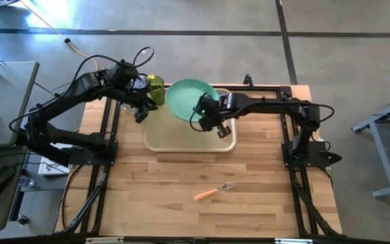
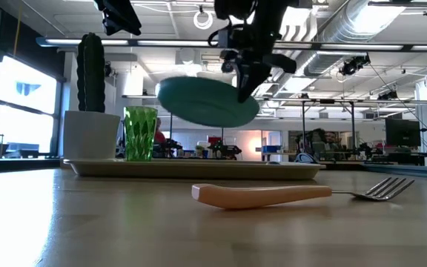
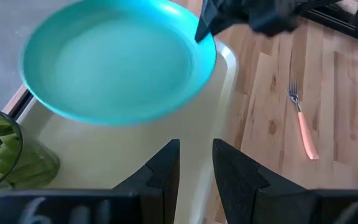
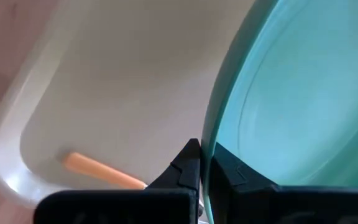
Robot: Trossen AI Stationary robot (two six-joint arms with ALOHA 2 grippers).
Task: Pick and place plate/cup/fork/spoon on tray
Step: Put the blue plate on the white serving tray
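Note:
The teal plate (image 1: 188,99) hangs tilted above the beige tray (image 1: 175,139), held by my right gripper (image 1: 205,115); it also shows in the low view (image 2: 202,102). The green cup (image 2: 140,133) stands on the tray's far left corner. My left gripper (image 3: 196,163) hovers over the tray's left edge beside the cup, slightly open and empty. The fork (image 1: 215,191) lies on the table near the front. An orange handle (image 4: 98,169) lies in the tray; my right gripper hides its head. My right gripper pinches the plate's rim (image 4: 209,149) between its two fingers, on the plate's right near side. The fingers come slanting down from the table's right. The plate is lifted clear of the tray and tilted, its far left side reaching past the tray's far edge.
A white pot with a tall cactus (image 2: 91,111) stands just left of the cup. The tray's middle (image 3: 135,149) is bare below the plate. Bare wooden table (image 1: 154,183) lies around the fork.

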